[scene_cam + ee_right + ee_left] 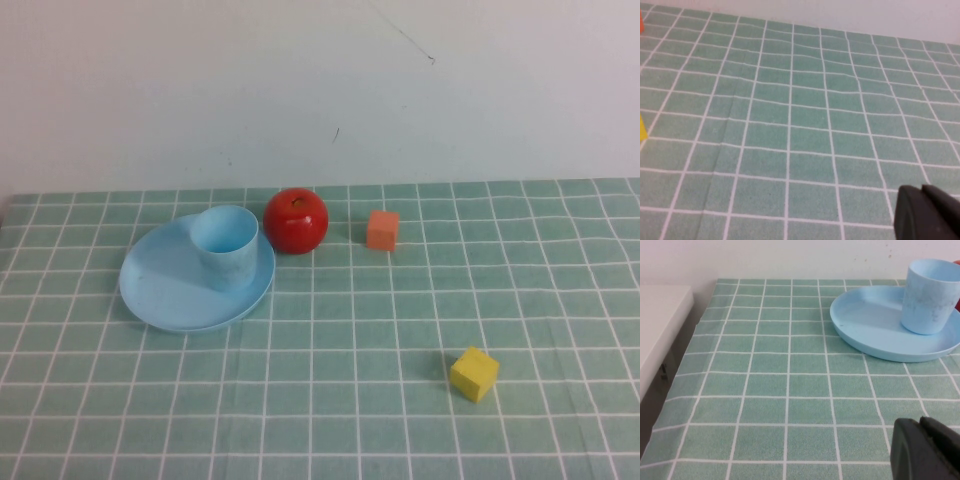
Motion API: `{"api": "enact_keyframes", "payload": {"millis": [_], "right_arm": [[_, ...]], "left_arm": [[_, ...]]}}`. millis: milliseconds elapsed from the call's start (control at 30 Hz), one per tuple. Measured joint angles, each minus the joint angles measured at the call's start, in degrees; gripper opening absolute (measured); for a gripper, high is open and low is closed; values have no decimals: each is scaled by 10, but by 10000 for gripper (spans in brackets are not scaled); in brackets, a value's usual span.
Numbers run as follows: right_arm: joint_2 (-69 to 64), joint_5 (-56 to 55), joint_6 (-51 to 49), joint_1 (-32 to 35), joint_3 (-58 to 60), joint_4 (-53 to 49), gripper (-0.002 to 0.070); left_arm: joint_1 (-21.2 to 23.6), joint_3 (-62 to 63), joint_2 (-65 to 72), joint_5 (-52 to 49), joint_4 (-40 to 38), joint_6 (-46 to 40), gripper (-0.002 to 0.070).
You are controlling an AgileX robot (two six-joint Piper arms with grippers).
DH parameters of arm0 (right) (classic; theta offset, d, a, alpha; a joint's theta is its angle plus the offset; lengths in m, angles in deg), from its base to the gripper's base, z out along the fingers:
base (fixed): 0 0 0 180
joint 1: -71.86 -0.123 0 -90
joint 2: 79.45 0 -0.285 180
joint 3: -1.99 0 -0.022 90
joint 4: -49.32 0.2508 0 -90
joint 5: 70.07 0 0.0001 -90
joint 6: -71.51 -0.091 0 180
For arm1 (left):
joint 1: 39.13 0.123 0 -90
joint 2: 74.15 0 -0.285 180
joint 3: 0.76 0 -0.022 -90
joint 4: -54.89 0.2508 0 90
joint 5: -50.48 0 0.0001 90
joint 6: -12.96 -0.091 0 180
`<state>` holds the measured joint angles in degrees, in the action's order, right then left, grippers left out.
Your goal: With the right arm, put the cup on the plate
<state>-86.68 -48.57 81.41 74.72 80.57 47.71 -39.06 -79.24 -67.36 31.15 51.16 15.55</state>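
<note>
While the green checked tablecloth holds everything, the plate carries the cup upright, apple just beside, then orange cube and yellow cube. Right gripper sits pressed together, well apart from the cup; left gripper, also pressed together.

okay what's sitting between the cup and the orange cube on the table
The red apple, seen in the high view: it stands beside the cup, which is on the plate, with the orange cube on its other side. Both grippers are off this view.

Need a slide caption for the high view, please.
Cup standing upright on the plate, beside an apple; both arms out of view.
</note>
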Motion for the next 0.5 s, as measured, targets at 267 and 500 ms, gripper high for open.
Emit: {"api": "enact_keyframes", "payload": {"millis": [267, 500], "right_arm": [[0, -1, 0, 7, 0, 54, -3], [0, -1, 0, 7, 0, 54, -3]], "left_arm": [[0, 0, 0, 0, 0, 0, -4], [0, 0, 0, 0, 0, 0, -4]]}}
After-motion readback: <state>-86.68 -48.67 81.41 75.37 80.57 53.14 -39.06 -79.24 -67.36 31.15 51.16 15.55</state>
